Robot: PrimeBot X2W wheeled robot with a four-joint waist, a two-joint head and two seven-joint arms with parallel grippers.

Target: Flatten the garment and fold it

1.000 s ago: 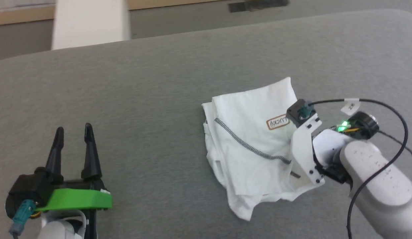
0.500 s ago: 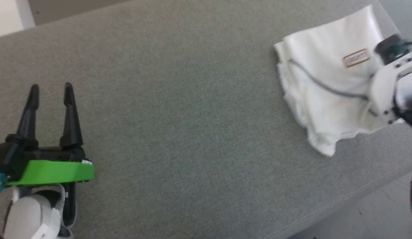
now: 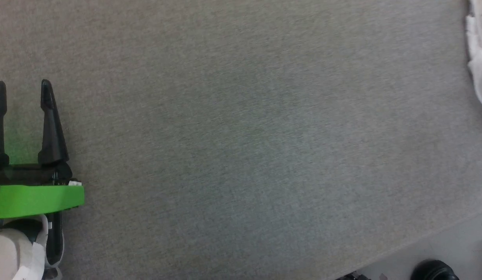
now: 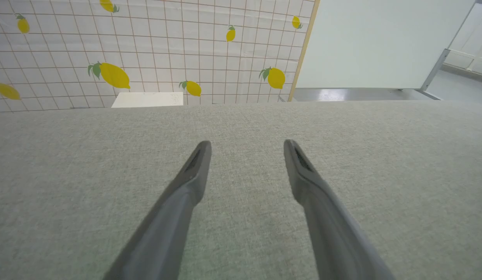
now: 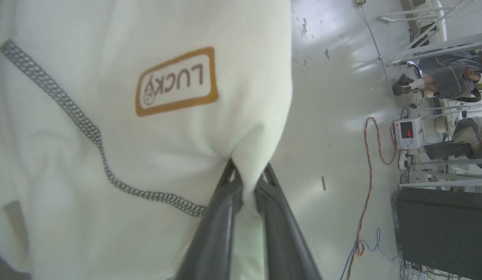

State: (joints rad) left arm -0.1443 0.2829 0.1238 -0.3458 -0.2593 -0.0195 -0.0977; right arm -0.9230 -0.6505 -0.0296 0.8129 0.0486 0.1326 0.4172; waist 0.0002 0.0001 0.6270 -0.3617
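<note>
The garment (image 5: 109,128) is a white shirt with dark zigzag stitching and an orange "LUCKY" label, bunched in folds. In the right wrist view my right gripper (image 5: 248,171) is shut on a pinched fold of its edge, and the cloth hangs past the table's edge over the floor. A sliver of the garment (image 3: 478,66) shows at the head view's right border. My left gripper (image 3: 22,89) stands open at the far left over bare grey fabric, far from the shirt. The left wrist view shows that same left gripper (image 4: 247,146) with nothing between its fingers.
The grey fabric-covered table (image 3: 241,136) stretches across the head view, its front edge running along the lower right. A dark shoe (image 3: 435,271) is on the floor there. Cables, a power supply (image 5: 406,132) and seated people lie beyond the table. A lemon-patterned wall (image 4: 147,50) stands behind.
The head camera has swung right and down, while the garment and right arm have slid almost out at the right. The left gripper stays open but has moved lower.
</note>
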